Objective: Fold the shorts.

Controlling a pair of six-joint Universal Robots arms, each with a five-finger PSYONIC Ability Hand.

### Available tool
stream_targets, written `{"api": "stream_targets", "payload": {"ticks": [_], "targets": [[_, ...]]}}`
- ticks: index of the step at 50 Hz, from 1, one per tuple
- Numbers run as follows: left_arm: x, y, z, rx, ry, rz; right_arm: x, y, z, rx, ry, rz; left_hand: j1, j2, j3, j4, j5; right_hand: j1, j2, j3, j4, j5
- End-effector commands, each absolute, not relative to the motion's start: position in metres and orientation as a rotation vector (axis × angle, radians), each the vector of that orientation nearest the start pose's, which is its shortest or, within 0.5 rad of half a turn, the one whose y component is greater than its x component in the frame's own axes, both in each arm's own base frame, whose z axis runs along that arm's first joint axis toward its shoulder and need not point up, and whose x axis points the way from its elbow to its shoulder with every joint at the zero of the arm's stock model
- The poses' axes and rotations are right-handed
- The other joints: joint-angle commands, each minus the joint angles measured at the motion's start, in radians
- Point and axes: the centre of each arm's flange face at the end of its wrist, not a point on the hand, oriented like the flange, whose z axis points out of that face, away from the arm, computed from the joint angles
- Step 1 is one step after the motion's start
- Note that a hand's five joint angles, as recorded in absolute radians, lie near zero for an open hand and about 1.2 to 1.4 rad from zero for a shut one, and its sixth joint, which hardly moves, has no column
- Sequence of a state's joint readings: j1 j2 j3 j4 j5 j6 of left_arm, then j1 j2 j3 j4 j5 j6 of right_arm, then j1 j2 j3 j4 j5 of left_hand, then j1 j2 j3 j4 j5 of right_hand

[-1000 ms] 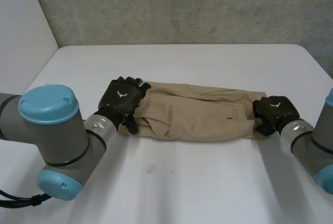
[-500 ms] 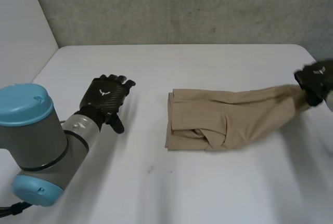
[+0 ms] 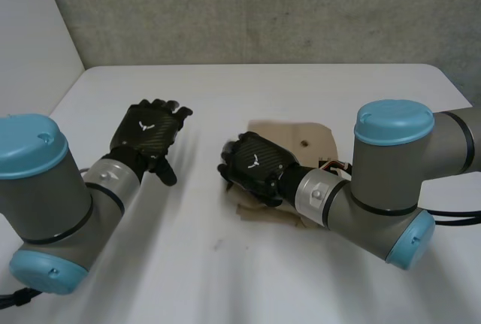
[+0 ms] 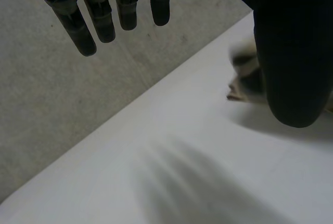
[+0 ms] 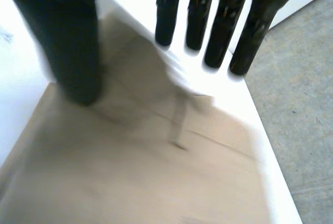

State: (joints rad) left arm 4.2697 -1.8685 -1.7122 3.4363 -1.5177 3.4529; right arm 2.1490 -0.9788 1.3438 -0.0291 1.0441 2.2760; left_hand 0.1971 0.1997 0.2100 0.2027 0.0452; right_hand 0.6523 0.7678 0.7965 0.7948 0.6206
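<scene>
Two hands hang over the table in the head view. The left hand is at centre left above bare white. The right hand is at mid-frame over the left edge of the folded tan shorts. Left wrist view: its fingers are straight and spread, empty, with a shorts corner beside the thumb. Right wrist view: straight fingers and thumb stand apart above the shorts, not gripping them.

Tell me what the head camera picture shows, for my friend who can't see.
Tan shorts lie folded in a small pile on a white table, with the right robot hand open over one end. The left robot hand is open too, over bare table, apart from the shorts.
</scene>
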Motion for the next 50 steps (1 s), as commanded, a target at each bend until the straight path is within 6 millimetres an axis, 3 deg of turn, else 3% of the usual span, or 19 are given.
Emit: {"api": "stream_targets", "payload": {"ticks": [1, 4, 8, 10, 15, 21, 28, 36, 39, 43, 50], "targets": [[-0.281, -0.268, 0.221, 0.941, 2.185, -2.253, 0.344, -0.247, 0.216, -1.521, 1.641, -1.831, -0.019, -0.021, -0.032, -0.024, -0.042, -0.478, -0.593, -0.622, -0.62, -0.621], [-0.289, -0.276, 0.23, 0.93, 2.154, -2.304, 0.33, -0.263, 0.229, -1.299, 1.768, -1.844, -0.016, -0.019, -0.029, -0.021, -0.039, -0.478, -0.593, -0.622, -0.62, -0.621], [-0.318, -0.282, 0.239, 0.948, 2.146, -2.408, 0.307, -0.28, 0.258, -0.961, 1.867, -1.88, -0.01, -0.013, -0.023, -0.016, -0.033, -0.478, -0.593, -0.622, -0.62, -0.621], [-0.34, -0.278, 0.242, 0.972, 2.176, -2.468, 0.3, -0.286, 0.259, -0.891, 1.897, -1.888, -0.001, -0.004, -0.014, -0.007, -0.024, -0.478, -0.593, -0.622, -0.62, -0.621], [-0.373, -0.275, 0.229, 1.015, 2.289, -2.49, 0.286, -0.302, 0.246, -0.794, 2.029, -1.894, 0.002, -0.001, -0.011, -0.004, -0.021, -0.478, -0.593, -0.622, -0.62, -0.621], [-0.403, -0.272, 0.188, 1.093, 2.439, -2.389, 0.279, -0.314, 0.211, -0.79, 2.172, -1.793, 0.011, 0.008, -0.002, 0.005, -0.012, -0.478, -0.593, -0.622, -0.62, -0.621], [-0.395, -0.272, 0.143, 1.103, 2.595, -2.107, 0.282, -0.317, 0.168, -0.83, 2.236, -1.604, 0.016, 0.014, 0.003, 0.011, -0.006, -0.478, -0.593, -0.622, -0.62, -0.621], [-0.368, -0.259, 0.115, 1.074, 2.652, -1.78, 0.282, -0.313, 0.146, -0.868, 2.286, -1.493, 0.019, 0.017, 0.006, 0.014, -0.003, -0.478, -0.593, -0.622, -0.62, -0.621], [-0.364, -0.251, 0.111, 1.113, 2.636, -1.725, 0.281, -0.31, 0.143, -0.884, 2.303, -1.459, 0.019, 0.017, 0.006, 0.014, -0.003, -0.478, -0.593, -0.622, -0.62, -0.621], [-0.358, -0.242, 0.12, 1.144, 2.599, -1.715, 0.279, -0.304, 0.138, -0.957, 2.331, -1.423, 0.019, 0.017, 0.006, 0.014, -0.003, -0.478, -0.593, -0.622, -0.62, -0.621], [-0.351, -0.238, 0.123, 1.127, 2.588, -1.693, 0.277, -0.301, 0.138, -1.021, 2.344, -1.43, 0.019, 0.017, 0.006, 0.014, -0.003, -0.478, -0.593, -0.622, -0.62, -0.621]]}}
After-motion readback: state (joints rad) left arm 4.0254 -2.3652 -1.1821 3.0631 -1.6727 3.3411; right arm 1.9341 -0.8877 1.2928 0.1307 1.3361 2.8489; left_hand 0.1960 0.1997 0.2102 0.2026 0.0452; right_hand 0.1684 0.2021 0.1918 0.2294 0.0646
